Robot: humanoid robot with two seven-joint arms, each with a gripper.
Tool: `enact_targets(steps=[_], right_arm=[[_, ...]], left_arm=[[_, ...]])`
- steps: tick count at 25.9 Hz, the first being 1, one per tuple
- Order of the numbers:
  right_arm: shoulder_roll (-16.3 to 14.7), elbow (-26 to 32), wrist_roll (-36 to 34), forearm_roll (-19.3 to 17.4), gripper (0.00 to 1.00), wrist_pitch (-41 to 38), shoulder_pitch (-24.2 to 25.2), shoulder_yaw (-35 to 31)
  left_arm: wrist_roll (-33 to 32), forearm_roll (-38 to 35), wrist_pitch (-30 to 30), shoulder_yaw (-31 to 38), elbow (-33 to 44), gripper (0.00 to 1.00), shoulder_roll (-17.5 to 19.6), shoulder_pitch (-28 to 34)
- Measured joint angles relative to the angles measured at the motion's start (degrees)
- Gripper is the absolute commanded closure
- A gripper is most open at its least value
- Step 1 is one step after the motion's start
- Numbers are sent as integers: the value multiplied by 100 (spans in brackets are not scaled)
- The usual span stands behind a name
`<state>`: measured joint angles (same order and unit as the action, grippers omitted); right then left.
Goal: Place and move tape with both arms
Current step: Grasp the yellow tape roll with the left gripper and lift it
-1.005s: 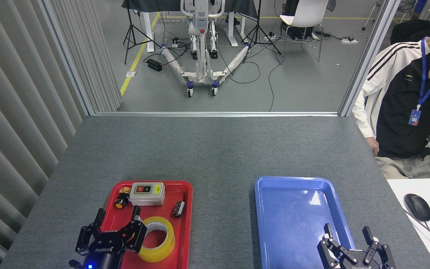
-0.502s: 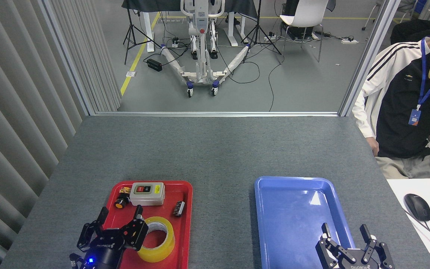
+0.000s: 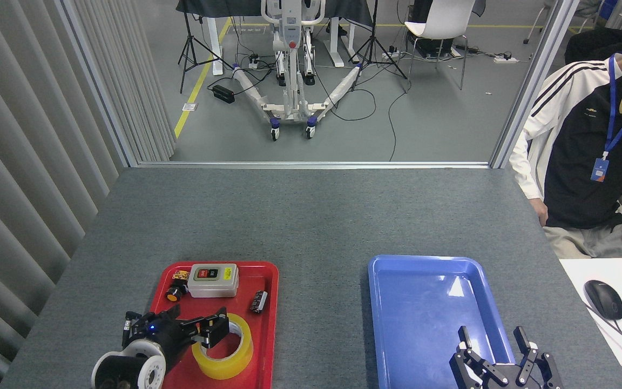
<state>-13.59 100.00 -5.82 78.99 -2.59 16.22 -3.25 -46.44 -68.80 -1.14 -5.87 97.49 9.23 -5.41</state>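
One yellow tape roll [image 3: 223,347] lying in one red tray [image 3: 265,346], left claw [image 3: 198,323] spread over it (not gripping), right claw [image 3: 497,346] hovering released over one blue tray [image 3: 424,302], grey surface [image 3: 311,216].

Grey felt-topped table [image 3: 311,216]: red tray [image 3: 268,324] set on left, blue tray [image 3: 424,319] on right, well apart.

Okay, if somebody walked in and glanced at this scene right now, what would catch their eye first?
Probably the red tray near the table's front left, holding the tape, with the left gripper reaching over the roll's far-left rim. Next, the blue tray at front right, the open right gripper over its near end. A person sits at the table's right edge.
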Motion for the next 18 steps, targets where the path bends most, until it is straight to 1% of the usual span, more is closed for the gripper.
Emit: enact_targets(steps=[2, 5, 9, 14, 16, 17, 18], right_arm=[[6, 1, -11, 5, 1, 2, 15, 15], [-93, 1, -23, 9, 1, 1, -58, 29], [-211, -2, -25, 9, 1, 6, -148, 34], [-224, -3, -33, 7, 1, 101, -193, 26], [-186, -6, -46, -12, 1, 127, -199, 3], [-167, -6, -50, -23, 1, 132, -203, -8], [-146, -5, -53, -34, 1, 135, -205, -17]], left_arm=[[-551, 8, 23, -16, -222, 0, 28, -168], [-912, 13, 249, -36, -636, 0, 56, -350], [-1042, 14, 727, -43, -1111, 0, 103, -653], [-1090, -35, 952, -22, -1524, 1, 116, -899], [-1091, -53, 966, -14, -1670, 5, 110, -932], [-1097, -72, 980, -13, -1756, 10, 103, -955], [-1109, -119, 982, -11, -1850, 21, 97, -988]])
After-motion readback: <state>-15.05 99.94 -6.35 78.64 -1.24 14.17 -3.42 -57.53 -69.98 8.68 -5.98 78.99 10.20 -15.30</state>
